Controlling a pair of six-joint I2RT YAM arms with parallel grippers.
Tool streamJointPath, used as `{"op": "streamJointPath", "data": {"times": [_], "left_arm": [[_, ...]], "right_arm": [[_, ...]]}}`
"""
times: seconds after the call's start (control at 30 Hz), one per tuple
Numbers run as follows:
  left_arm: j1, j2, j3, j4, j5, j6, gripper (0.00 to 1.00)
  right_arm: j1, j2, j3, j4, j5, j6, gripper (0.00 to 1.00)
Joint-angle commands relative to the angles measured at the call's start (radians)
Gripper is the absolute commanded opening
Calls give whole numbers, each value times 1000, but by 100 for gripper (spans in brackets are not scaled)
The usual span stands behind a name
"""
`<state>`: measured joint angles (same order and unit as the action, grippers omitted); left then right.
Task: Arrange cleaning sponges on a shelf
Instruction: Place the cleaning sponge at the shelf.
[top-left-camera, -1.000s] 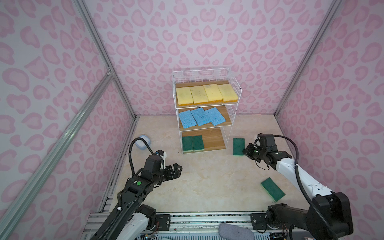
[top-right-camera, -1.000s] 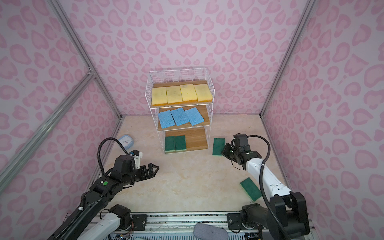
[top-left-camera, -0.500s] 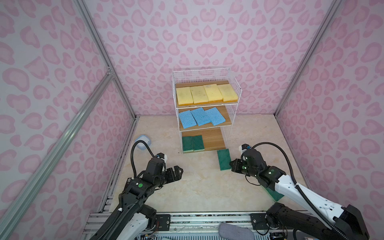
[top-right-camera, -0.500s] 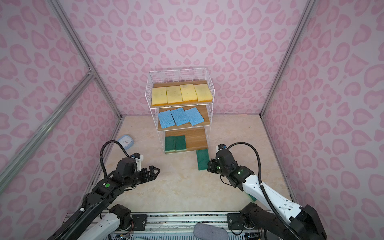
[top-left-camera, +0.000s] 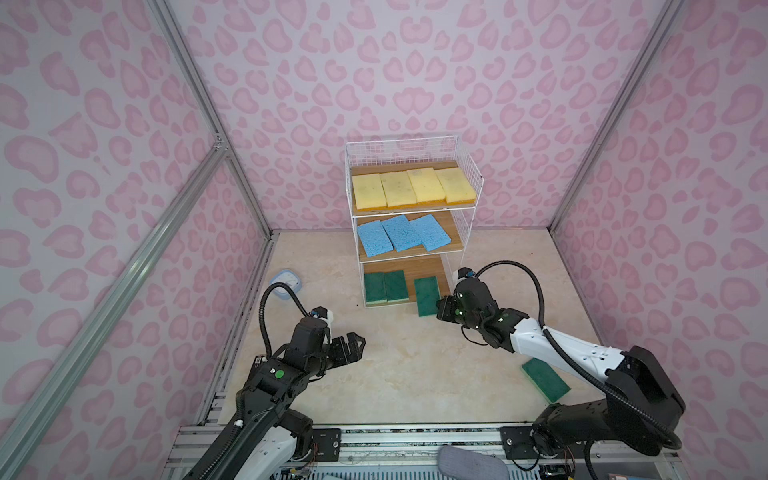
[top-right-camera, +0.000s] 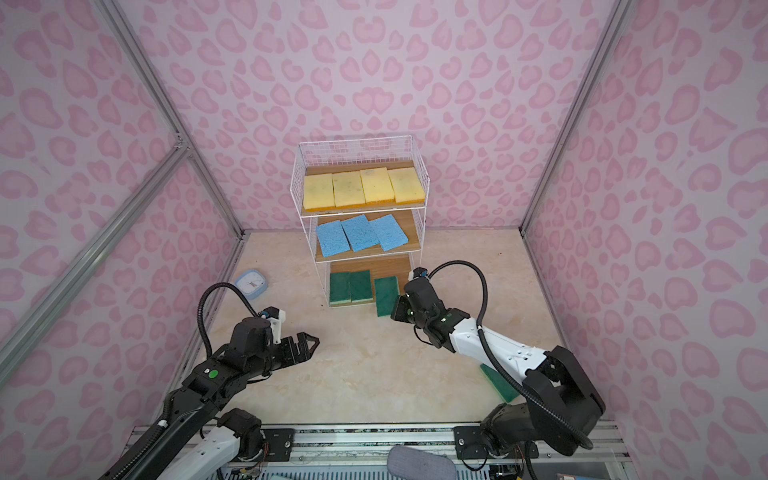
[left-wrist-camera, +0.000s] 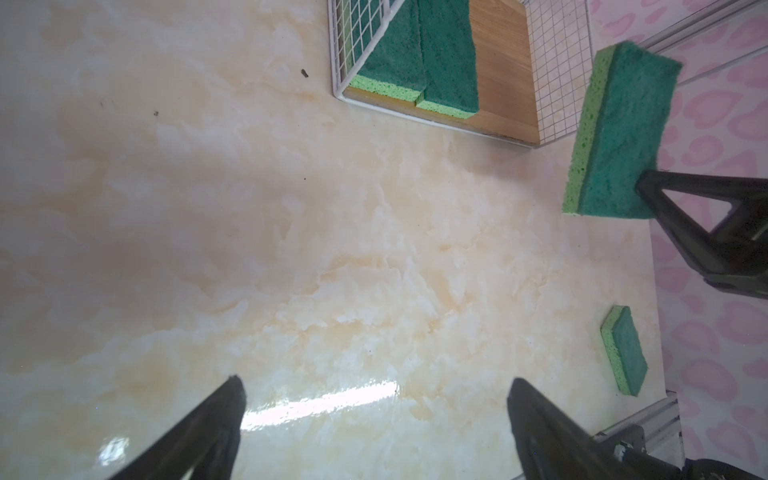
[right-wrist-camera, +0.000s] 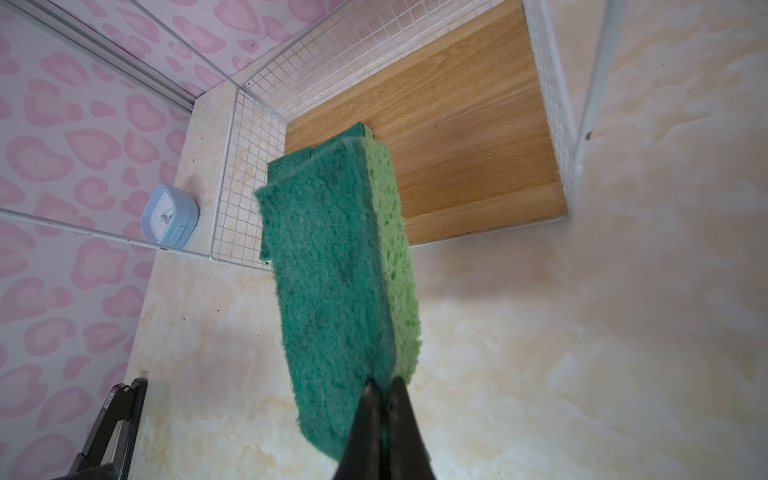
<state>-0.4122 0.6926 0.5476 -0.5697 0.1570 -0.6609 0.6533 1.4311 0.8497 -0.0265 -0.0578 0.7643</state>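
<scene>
Two grippers, one busy. Nearest, behind the right fingers by that arm's base, a loose sponge (top-left-camera: 545, 380) lies flat on the floor, dark face up. It's the only one I see off the shelf and unheld, so probably the next pick.

Next out, the left gripper (left-wrist-camera: 376, 381): fingers spread wide, nothing between them, hovering over bare floor. Looks parked clear of the right arm's lane.

Then the right gripper (right-wrist-camera: 383, 384): fingers pressed onto the near short end of the held sponge (right-wrist-camera: 332, 282), foam squeezed thin at the pinch. It juts straight out past the fingertips, off the floor, one finger on the scourer face and one on the lime foam. End grip makes sense: the free length can slide in under the middle board while the fingers stay outside the shelf (top-left-camera: 401, 147). Its far end is about at the bottom board's front edge; can't tell if it's over it.

Just past the fingertips, two green sponges (top-left-camera: 385, 286) lie side by side against one wall of the bottom tier, with bare wood beside them. That's the likely target.

Further beyond: three blue sponges (top-left-camera: 401, 232) on the middle board, four yellow sponges (top-left-camera: 411, 189) on top. One colour per tier.

A clock (top-left-camera: 286, 283) sits on the floor beside the shelf, well apart from both pairs of fingers. Not ours.
</scene>
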Motion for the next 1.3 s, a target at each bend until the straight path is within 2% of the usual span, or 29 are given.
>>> {"op": "streamJointPath", "data": {"times": [0.0,0.17,0.53,0.8,0.87,1.03,1.13,1.27], "left_arm": [[1,-4,-2,22,-2,1,99],[1,1,-4,28,1,3,99],[1,-7,-8,30,11,7,99],[1,2,-5,30,12,11,99],[0,4,-8,30,11,10,99],[0,13,-3,30,14,10,99],[0,16,-3,31,12,11,99],[0,21,0,31,9,9,99]], "right_arm": [[-2,62,24,88,-34,4,0],[-5,148,61,122,-35,6,0],[-24,254,112,145,79,-32,0],[-41,357,171,146,59,-45,0],[-48,379,176,157,43,-38,7],[-57,402,185,141,37,-29,43],[-58,389,180,119,48,-30,52],[-57,351,159,96,47,-29,56]]}}
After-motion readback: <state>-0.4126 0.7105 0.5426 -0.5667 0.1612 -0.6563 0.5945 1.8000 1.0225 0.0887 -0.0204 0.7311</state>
